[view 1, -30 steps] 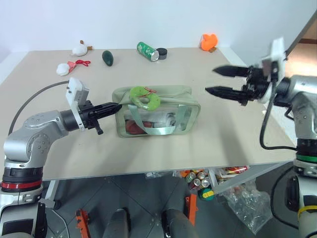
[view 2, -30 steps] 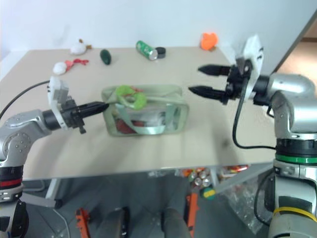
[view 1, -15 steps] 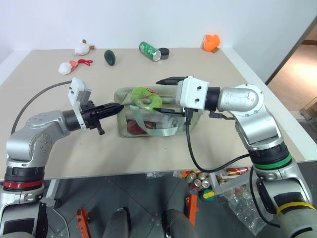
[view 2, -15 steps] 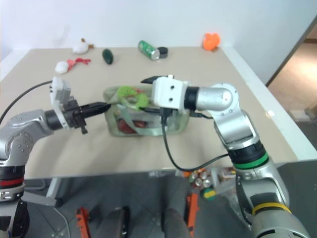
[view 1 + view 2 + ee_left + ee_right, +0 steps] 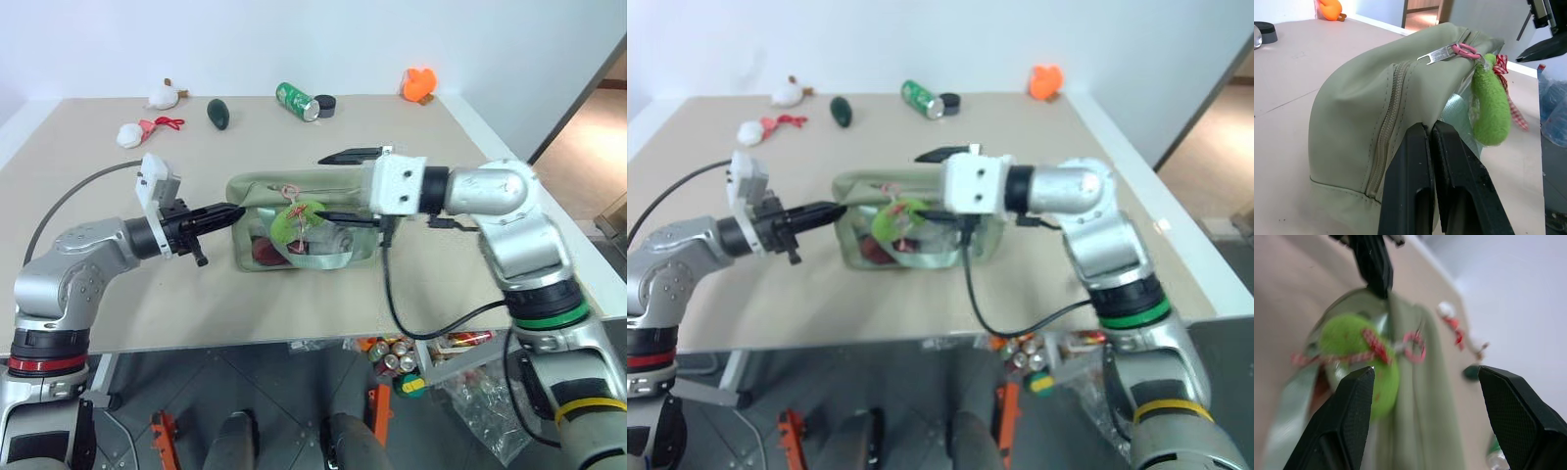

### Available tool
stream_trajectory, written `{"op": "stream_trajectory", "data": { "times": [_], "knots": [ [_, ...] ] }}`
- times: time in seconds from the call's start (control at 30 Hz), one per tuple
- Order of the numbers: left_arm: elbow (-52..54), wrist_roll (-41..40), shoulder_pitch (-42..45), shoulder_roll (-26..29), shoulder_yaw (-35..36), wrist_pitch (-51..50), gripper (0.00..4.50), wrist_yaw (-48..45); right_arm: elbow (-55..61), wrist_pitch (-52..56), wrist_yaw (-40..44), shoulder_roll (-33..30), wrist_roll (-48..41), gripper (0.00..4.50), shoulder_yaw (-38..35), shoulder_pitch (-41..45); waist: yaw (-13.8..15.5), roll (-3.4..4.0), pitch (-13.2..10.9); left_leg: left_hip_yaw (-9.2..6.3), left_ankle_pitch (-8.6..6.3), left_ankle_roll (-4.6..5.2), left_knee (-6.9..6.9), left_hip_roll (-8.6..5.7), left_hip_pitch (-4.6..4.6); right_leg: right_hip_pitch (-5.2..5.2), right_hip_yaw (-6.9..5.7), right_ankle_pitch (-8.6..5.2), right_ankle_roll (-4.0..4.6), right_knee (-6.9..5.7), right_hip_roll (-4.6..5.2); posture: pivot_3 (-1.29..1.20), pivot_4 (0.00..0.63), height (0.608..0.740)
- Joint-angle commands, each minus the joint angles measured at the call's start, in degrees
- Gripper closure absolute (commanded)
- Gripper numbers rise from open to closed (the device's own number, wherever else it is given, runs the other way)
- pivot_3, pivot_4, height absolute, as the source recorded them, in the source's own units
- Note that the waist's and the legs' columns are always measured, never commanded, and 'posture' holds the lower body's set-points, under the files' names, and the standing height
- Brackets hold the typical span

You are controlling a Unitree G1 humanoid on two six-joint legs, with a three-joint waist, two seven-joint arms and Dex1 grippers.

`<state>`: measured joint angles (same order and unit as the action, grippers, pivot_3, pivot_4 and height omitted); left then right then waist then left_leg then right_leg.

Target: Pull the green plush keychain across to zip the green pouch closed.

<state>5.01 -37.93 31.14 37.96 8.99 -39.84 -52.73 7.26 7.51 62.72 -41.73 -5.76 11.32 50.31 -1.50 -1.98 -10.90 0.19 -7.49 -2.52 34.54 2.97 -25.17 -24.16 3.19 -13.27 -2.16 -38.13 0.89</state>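
Left gripper stays clenched on the green pouch. Right gripper, jaws released, has swung in over the green plush keychain, now hanging down the pouch's front, ungrasped.

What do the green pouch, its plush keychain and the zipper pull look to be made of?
The green pouch: matte sage smooth, leather-like material with stitched seams, plus a glossy clear panel, likely plastic. The green plush keychain: fuzzy lime pile, soft-looking. The zipper pull: shiny silver, apparently metal, on a pink ring.
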Motion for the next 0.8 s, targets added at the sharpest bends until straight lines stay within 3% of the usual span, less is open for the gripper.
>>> {"op": "stream_trajectory", "data": {
  "times": [0.03, 0.33, 0.8],
  "knots": [
    [-0.61, 0.47, -0.13, 0.07, -0.56, -0.41, 4.50, 0.14, 4.06, 6.20, 3.29, -2.36, -4.81, 1.03, -2.68, -1.45, -0.01, -0.01, 0.01, 0.01, -0.01, 0.01, 0.00, 0.01, 0.02, 0.00, 0.00, -0.01, 0.01, 0.00, -0.01, 0.00, 0.150, 0.740],
    [-0.51, 0.64, 0.31, -0.50, -1.00, -0.51, 4.50, 0.14, 8.06, 21.49, 4.19, -0.22, -19.30, 1.03, -6.41, -4.82, -0.03, -0.01, 0.01, 0.01, 0.00, 0.01, -0.01, 0.02, 0.03, -0.01, -0.01, 0.00, 0.04, -0.02, -0.01, 0.00, 0.150, 0.740],
    [0.18, 0.67, 0.65, -0.04, -0.93, -0.74, 4.50, 0.20, 2.09, 16.17, 2.89, 1.93, -11.62, 1.03, -0.04, -6.35, -0.02, -0.02, 0.01, 0.00, -0.01, 0.01, -0.01, 0.01, 0.01, -0.02, -0.02, -0.01, 0.03, -0.01, -0.02, 0.00, 0.150, 0.740]
  ]
}}
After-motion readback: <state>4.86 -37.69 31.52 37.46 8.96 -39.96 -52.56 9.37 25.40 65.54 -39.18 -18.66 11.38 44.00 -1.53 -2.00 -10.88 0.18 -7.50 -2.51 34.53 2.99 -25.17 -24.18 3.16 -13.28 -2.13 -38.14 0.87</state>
